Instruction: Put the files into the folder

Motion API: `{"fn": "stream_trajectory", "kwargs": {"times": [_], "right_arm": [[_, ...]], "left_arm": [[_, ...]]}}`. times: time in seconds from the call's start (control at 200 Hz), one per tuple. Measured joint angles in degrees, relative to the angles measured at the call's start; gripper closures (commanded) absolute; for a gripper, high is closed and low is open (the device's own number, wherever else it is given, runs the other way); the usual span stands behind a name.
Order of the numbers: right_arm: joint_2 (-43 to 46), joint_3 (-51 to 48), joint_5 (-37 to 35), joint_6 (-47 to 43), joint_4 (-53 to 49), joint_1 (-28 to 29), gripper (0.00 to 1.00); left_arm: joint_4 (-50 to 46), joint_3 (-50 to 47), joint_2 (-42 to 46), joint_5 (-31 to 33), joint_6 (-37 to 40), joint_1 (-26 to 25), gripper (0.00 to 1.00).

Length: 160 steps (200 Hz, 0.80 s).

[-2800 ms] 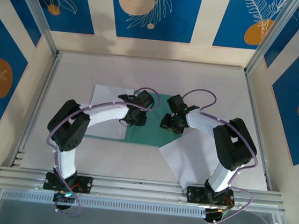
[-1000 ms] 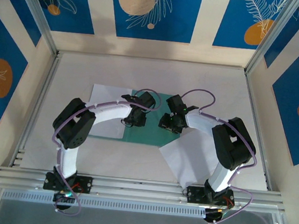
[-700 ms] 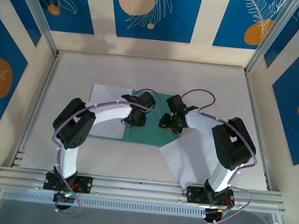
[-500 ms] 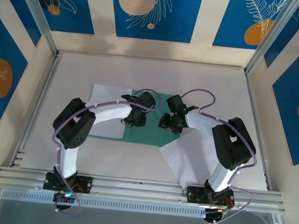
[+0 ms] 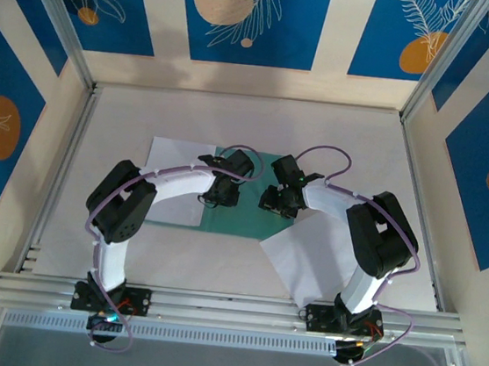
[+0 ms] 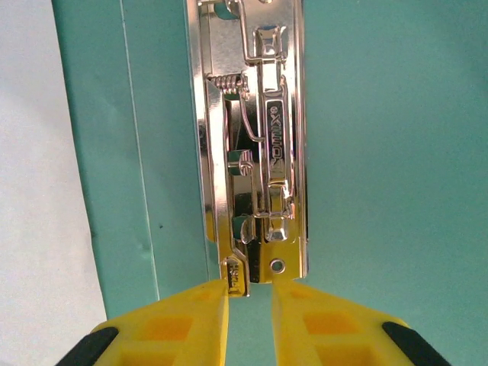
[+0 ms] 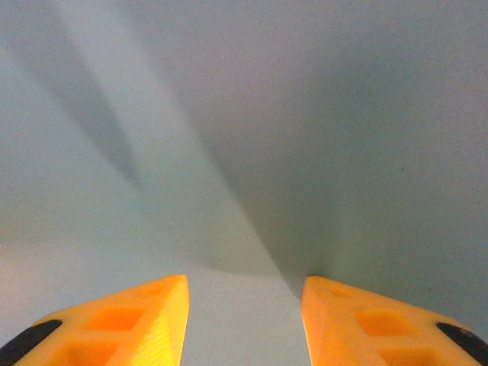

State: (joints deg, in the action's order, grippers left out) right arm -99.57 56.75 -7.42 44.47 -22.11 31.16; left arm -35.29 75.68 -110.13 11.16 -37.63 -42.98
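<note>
The teal-green folder (image 5: pixel 241 214) lies open in the middle of the table. Its metal clip (image 6: pixel 252 152) runs along the spine. My left gripper (image 6: pixel 250 305) hovers at the clip's near end, its yellow jaws only a little apart. The left fingertip (image 6: pixel 217 301) touches the clip's small tab, and bare green shows in the gap. One white file (image 5: pixel 174 184) lies at the folder's left, under my left arm. Another file (image 5: pixel 307 256) lies askew at its lower right. My right gripper (image 5: pixel 280 200) is over the folder's right part, jaws open above a pale shadowed surface (image 7: pixel 244 152).
The metal rail (image 5: pixel 230 309) with both arm bases runs along the near edge. Patterned walls enclose the white table (image 5: pixel 251 122) on three sides, and open tabletop lies behind the folder.
Since the earliest frame my left arm's elbow has shifted slightly right. Over the last second nothing has visibly moved.
</note>
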Motion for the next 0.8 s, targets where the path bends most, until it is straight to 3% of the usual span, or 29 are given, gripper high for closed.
{"fn": "stream_trajectory", "kwargs": {"times": [0.8], "right_arm": [[0.0,0.0,-0.07,-0.02,-0.02,0.0,0.55]], "left_arm": [[0.13,-0.59,0.0,-0.11,0.02,0.55,0.76]]}}
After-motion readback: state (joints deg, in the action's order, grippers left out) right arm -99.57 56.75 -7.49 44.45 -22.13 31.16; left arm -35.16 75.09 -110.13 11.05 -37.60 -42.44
